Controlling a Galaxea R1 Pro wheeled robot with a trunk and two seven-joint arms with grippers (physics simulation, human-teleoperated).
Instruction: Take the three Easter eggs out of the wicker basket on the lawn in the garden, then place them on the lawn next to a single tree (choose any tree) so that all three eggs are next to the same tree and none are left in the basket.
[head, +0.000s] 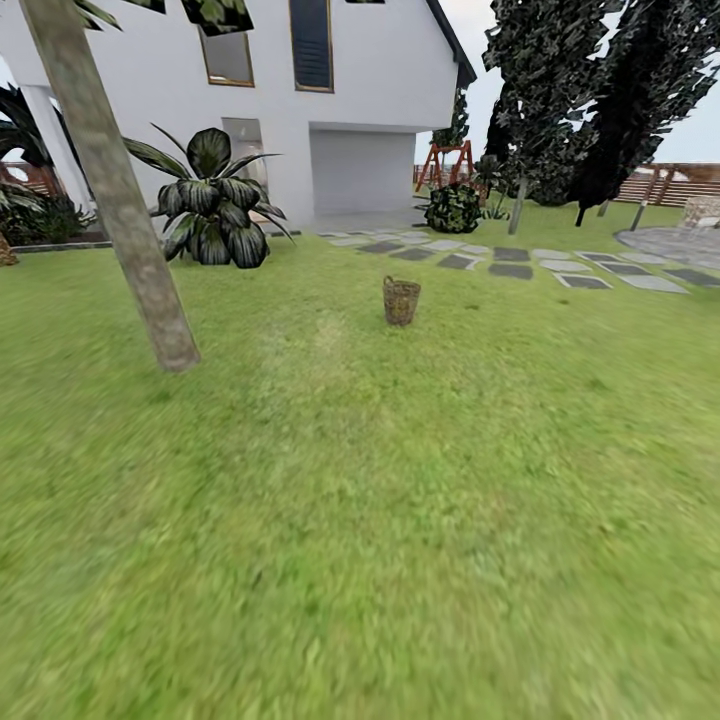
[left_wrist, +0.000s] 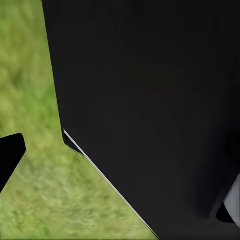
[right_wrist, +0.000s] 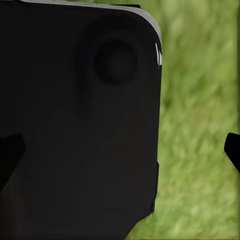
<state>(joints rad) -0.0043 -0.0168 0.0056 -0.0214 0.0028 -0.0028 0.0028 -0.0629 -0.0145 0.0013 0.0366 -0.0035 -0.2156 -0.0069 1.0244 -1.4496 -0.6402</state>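
Note:
In the head view the small brown wicker basket (head: 401, 300) stands upright on the lawn (head: 380, 520), some way ahead and near the middle. The Easter eggs are hidden; the basket's inside cannot be seen from here. A thick, pale, leaning tree (head: 120, 210) rises from the grass left of the basket, well away from it and nearer to me. In the left wrist view one dark fingertip (left_wrist: 10, 156) of my left gripper (left_wrist: 120, 170) sits at the frame's edge over grass. One fingertip (right_wrist: 233, 150) of my right gripper (right_wrist: 120, 150) does likewise. Both are wide apart and hold nothing.
A white house (head: 350, 90) stands behind, with a broad-leaved plant (head: 212, 200) by it. Grey stepping stones (head: 510, 262) run rightward past the basket. Dark-leaved trees (head: 560, 100) and a slatted fence (head: 670, 185) are at the back right. A black body part (left_wrist: 150, 100) of the robot blocks much of both wrist views.

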